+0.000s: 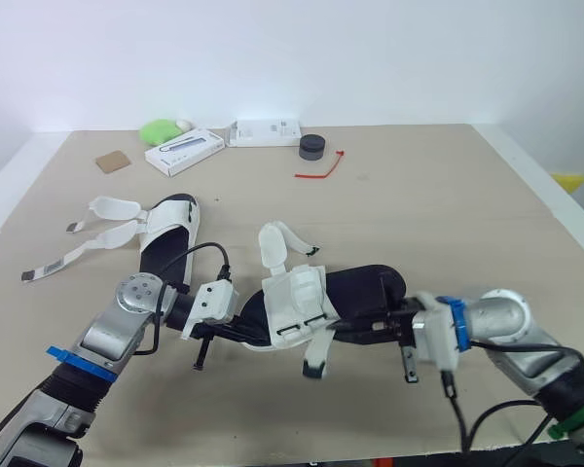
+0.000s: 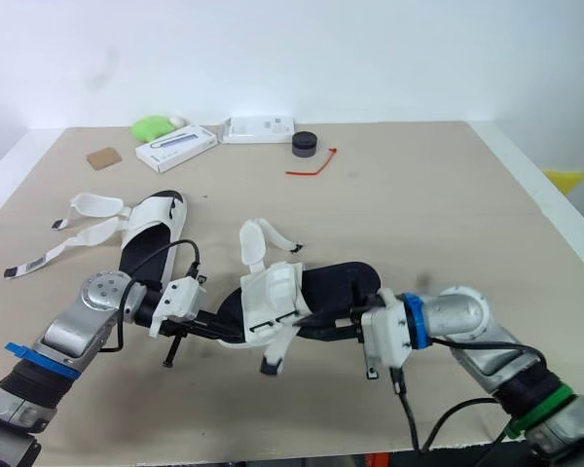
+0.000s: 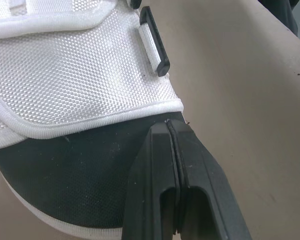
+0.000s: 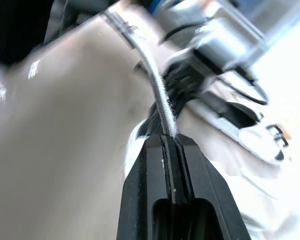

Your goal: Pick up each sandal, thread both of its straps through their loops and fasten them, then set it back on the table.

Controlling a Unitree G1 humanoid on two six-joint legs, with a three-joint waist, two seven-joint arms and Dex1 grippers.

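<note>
A white sandal with a black sole (image 1: 350, 287) lies in front of me between both grippers, its broad white upper (image 1: 297, 302) towards my left. One strap (image 1: 275, 243) stands up and another (image 1: 316, 358) hangs down at the near side. My left gripper (image 3: 167, 125) is shut, with its tips lying on the black insole against the white upper's edge. My right gripper (image 4: 169, 140) is shut on a thin white strap (image 4: 157, 87) seen edge-on. The second sandal (image 1: 170, 229) rests on the table to the left, its straps (image 1: 78, 248) spread out loose.
Along the far edge lie a green object (image 1: 159, 129), two white boxes (image 1: 184, 151) (image 1: 265, 132), a dark round puck (image 1: 312, 147), a red tie (image 1: 321, 167) and a brown card (image 1: 113, 161). The table's near edge (image 1: 273, 457) runs close under my arms.
</note>
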